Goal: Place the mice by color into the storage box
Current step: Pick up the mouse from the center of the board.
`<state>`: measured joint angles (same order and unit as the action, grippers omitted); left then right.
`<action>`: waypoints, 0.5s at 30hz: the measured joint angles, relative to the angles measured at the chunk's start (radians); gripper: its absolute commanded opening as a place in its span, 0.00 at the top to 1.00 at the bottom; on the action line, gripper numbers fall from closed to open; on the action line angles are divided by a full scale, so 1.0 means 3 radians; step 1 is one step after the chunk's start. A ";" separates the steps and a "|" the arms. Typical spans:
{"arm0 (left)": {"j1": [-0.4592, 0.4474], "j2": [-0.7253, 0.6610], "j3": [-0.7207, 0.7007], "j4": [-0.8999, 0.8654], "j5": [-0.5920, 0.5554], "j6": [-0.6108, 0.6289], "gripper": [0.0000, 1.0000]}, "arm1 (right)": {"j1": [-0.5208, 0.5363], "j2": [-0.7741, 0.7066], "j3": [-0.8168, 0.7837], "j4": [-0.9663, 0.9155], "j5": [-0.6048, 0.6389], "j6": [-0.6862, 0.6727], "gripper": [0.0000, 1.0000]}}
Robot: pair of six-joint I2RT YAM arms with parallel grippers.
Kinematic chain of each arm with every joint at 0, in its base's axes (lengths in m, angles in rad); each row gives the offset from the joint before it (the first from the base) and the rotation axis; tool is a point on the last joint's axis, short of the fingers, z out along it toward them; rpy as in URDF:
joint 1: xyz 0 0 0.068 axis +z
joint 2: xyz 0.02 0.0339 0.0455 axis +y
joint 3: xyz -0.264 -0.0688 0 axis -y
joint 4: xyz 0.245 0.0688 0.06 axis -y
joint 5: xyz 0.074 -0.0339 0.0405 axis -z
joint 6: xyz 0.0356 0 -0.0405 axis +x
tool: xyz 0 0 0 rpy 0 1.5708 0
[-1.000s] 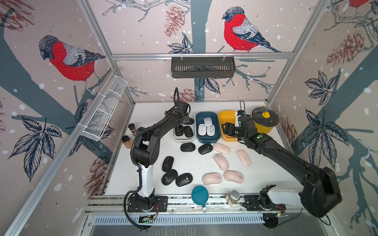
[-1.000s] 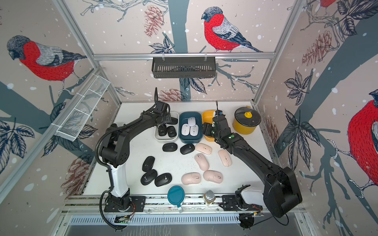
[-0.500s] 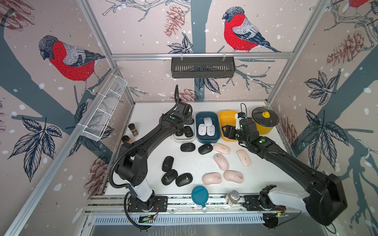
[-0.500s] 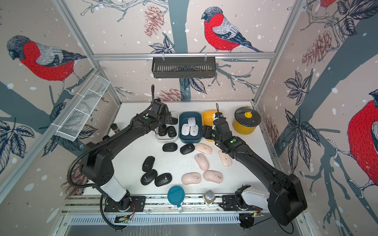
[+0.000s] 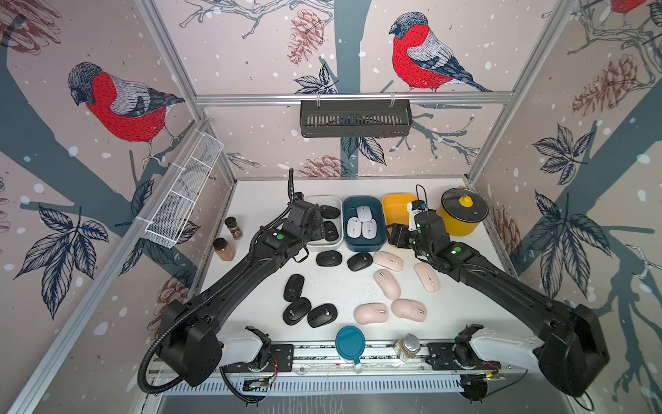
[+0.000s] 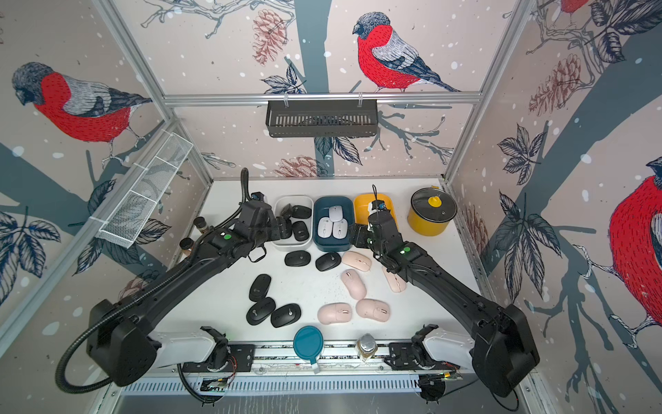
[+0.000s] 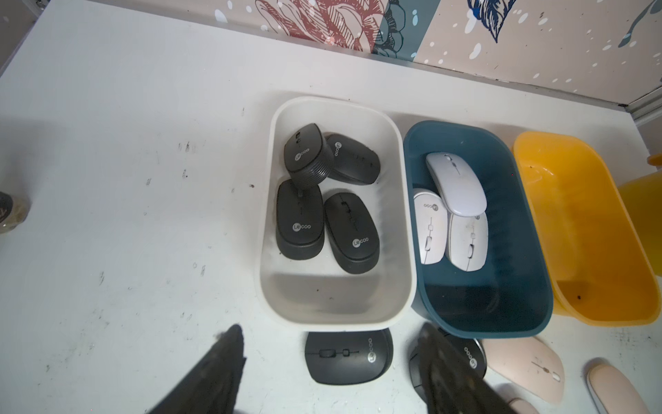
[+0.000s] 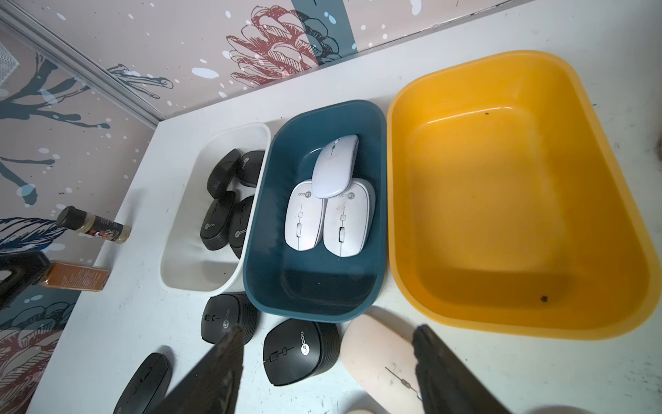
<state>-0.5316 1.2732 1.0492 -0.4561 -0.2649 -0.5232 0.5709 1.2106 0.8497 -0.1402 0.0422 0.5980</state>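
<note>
Left wrist view gives you the relation that matters: the left end effector (image 7: 330, 331) stands open, fingers well apart, with nothing held. The nearest black mouse (image 7: 349, 356) lies on the tabletop (image 7: 125, 179) in line with the gap, lower down, just beside the near wall of the white box (image 7: 333, 294). Its long axis runs from one finger toward the other, so I judge you must turn the wrist before closing; otherwise the fingers meet the two ends and not the sides. The right end effector (image 8: 327, 331) is open about as wide and also empty. Below it lie a second black mouse (image 8: 301, 351) and, closer to the finger on the side of the yellow box (image 8: 501, 215), a pink mouse (image 8: 379, 355), slanted to the gap. The left arm is nearer to the black ones, the right arm to the pink ones. Now the count. Black, nine: four in the white box, five on the tabletop. The white mice (image 7: 455, 182) are three, all in the blue box (image 7: 483, 297) beyond both end effectors. Pink, five, all on the tabletop; the yellow box holds none.
</note>
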 measured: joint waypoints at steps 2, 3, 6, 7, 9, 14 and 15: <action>0.0000 -0.0083 -0.0074 -0.0102 0.0000 -0.0004 0.24 | 0.0008 0.0041 0.0020 -0.0001 0.0000 0.0000 0.25; 0.0000 -0.0116 -0.0102 -0.0144 0.0000 -0.0013 0.24 | 0.0011 0.0057 0.0033 -0.0001 0.0000 0.0000 0.25; 0.0000 -0.0205 -0.0216 -0.0245 0.0001 -0.0078 0.25 | 0.0018 0.0108 0.0062 0.0013 -0.0003 0.0000 0.25; 0.0000 -0.0226 -0.0264 -0.0289 0.0005 -0.0100 0.25 | 0.0020 0.0116 0.0065 0.0017 -0.0006 0.0000 0.25; 0.0000 -0.0248 -0.0346 -0.0366 0.0011 -0.0156 0.25 | 0.0028 0.0121 0.0065 0.0033 -0.0032 0.0001 0.25; 0.0000 -0.0258 -0.0484 -0.0460 0.0036 -0.0266 0.25 | 0.0033 0.0235 0.0071 0.0075 -0.0057 0.0000 0.25; 0.0000 -0.0249 -0.0505 -0.0474 0.0041 -0.0280 0.24 | 0.0033 0.0243 0.0071 0.0086 -0.0057 0.0000 0.25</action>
<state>-0.5316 1.1984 0.8978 -0.5983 -0.2527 -0.6071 0.5808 1.2835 0.8711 -0.1143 0.0250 0.5980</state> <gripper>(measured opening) 0.755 0.749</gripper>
